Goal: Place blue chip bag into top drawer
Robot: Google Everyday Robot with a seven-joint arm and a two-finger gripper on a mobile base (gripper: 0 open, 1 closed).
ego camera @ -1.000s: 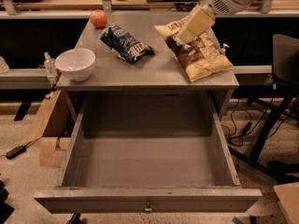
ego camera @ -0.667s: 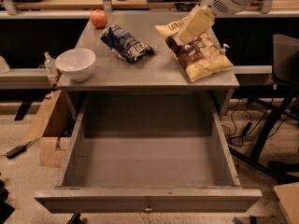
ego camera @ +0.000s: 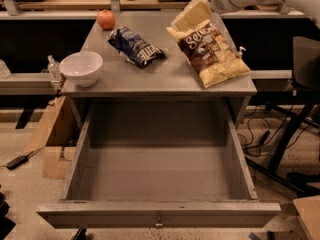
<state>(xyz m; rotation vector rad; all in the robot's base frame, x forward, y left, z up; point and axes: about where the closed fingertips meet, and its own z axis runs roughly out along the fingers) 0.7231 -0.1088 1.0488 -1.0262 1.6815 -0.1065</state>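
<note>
1. The top drawer [ego camera: 100, 215] is seen pulled out in front of the cabinet, and nothing lies on its grey floor. The opening step can be judged as done.
2. The worktop [ego camera: 165, 76] above it carries two chip bags, a bowl and an apple.
3. A tan-and-brown chip bag [ego camera: 212, 49] is laid slantwise on the right half of the worktop (it is not the bag the task asks for).
4. The hand [ego camera: 192, 13], tan and mounted on a white arm, is held over the rear right of the worktop, at the upper end of the tan-and-brown chip bag. Whether it is spread or pressed together cannot be told.
5. The blue chip bag [ego camera: 136, 46] is found crumpled on the worktop, rear of centre, between the apple and the tan-and-brown chip bag and apart from the hand. It has not been grasped, so reaching, gripping, carrying forward and releasing into the drawer are all judged to be outstanding.
6. A white bowl [ego camera: 81, 68] is set at the front left corner.
7. An apple [ego camera: 105, 19] is placed at the rear left.
</note>
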